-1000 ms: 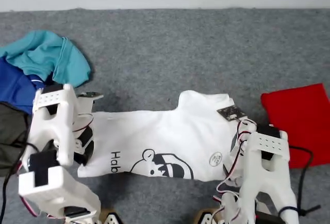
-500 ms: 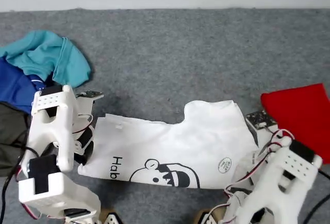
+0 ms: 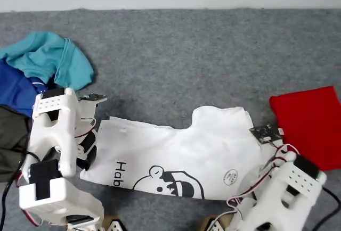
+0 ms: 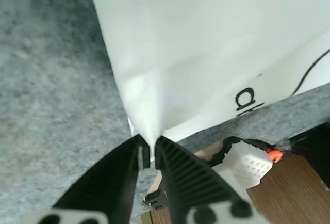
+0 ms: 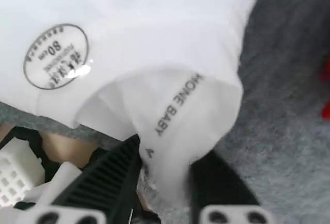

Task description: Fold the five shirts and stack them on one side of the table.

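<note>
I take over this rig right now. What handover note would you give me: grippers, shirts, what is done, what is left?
Left gripper: shut on one edge of the white shirt. Right gripper: opening on a fold at its opposite edge.
The white shirt lies folded in half lengthwise, print up. Red shirt: folded, on the right of the table. Teal shirt, blue shirt, dark shirt: heaped at the left.
Done: the red shirt, it seems. Left: finish folding the white shirt, fold the other three, stack all five.
</note>
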Available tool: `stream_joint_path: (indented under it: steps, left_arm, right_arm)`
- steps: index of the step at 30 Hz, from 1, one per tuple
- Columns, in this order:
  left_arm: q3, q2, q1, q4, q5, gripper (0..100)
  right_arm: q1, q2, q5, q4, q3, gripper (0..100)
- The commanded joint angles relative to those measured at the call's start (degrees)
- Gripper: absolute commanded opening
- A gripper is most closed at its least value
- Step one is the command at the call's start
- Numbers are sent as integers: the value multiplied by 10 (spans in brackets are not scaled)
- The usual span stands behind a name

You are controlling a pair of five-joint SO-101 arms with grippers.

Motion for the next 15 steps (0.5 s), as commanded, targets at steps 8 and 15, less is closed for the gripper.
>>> stream_joint_path:
  steps: [8, 15]
  left_arm:
    - [-82, -21, -5, 7, -16, 76]
    - [-88, -20, -5, 4, -34, 76]
  right_arm:
    - [75, -82, 3, 119, -123, 476]
    - [73, -83, 4, 138, -118, 475]
